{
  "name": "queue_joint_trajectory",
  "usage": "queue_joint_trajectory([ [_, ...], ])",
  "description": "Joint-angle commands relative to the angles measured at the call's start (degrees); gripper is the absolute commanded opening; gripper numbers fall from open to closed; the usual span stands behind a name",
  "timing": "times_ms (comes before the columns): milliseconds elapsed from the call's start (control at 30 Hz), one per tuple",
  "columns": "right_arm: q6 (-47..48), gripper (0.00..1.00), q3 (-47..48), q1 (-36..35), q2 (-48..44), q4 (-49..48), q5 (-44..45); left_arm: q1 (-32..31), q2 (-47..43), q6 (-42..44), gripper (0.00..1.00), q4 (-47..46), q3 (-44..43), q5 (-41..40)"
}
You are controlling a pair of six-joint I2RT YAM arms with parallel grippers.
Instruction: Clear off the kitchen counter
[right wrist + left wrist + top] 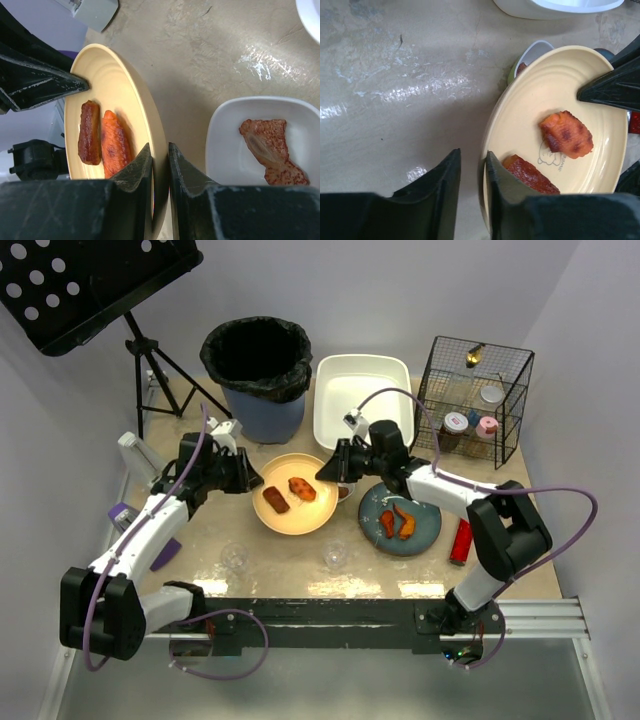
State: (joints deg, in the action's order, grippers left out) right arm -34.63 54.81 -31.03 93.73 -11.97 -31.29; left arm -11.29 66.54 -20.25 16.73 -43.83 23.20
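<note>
A yellow plate (300, 517) with a brown food piece (276, 501) and an orange one (302, 488) is held in the air over the middle of the beige kitchen counter (285, 565). My right gripper (160, 147) is shut on the plate's right rim (110, 80), which is tilted over a small white bowl (235, 150). My left gripper (472, 155) straddles the left rim (555, 85). One finger is inside the plate and a gap shows outside the rim. Both grippers also show in the top view, left (248, 476) and right (335, 472).
The bowl holds a meat piece (272, 150). A blue plate (425, 530) with food, a red object (460, 541) and two clear glasses (234, 556) (335, 555) stand nearby. At the back are a black-lined bin (257, 375), a white tub (362, 400) and a wire basket (472, 400).
</note>
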Motion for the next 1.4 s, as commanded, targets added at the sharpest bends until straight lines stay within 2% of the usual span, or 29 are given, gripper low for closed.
queue_joint_trajectory([
  [0,-2.98,0.00,0.39,1.40,-2.06,-2.01,-4.13,0.30,-0.10,-0.05,0.36,-3.99,-0.73,-1.58],
  [167,-3.77,0.00,0.04,2.81,-2.50,-0.96,-2.64,0.30,-0.45,-0.14,0.51,-3.72,-0.81,-1.75],
  [400,-3.86,0.00,2.14,4.92,-4.43,3.79,4.47,0.39,-3.17,-0.67,0.59,-3.81,-1.43,-2.19],
  [633,-3.51,0.00,6.62,9.66,-6.81,8.18,6.06,0.48,-6.25,-0.76,0.61,-3.11,-0.90,-6.14],
  [900,-1.05,0.00,17.08,11.07,-7.16,16.97,11.07,1.01,-7.39,-1.46,0.67,-1.00,1.64,-16.69],
  [1367,-4.91,0.00,37.11,11.86,-5.23,22.95,11.51,1.09,-5.99,-0.06,0.67,-2.23,3.84,-14.15],
])
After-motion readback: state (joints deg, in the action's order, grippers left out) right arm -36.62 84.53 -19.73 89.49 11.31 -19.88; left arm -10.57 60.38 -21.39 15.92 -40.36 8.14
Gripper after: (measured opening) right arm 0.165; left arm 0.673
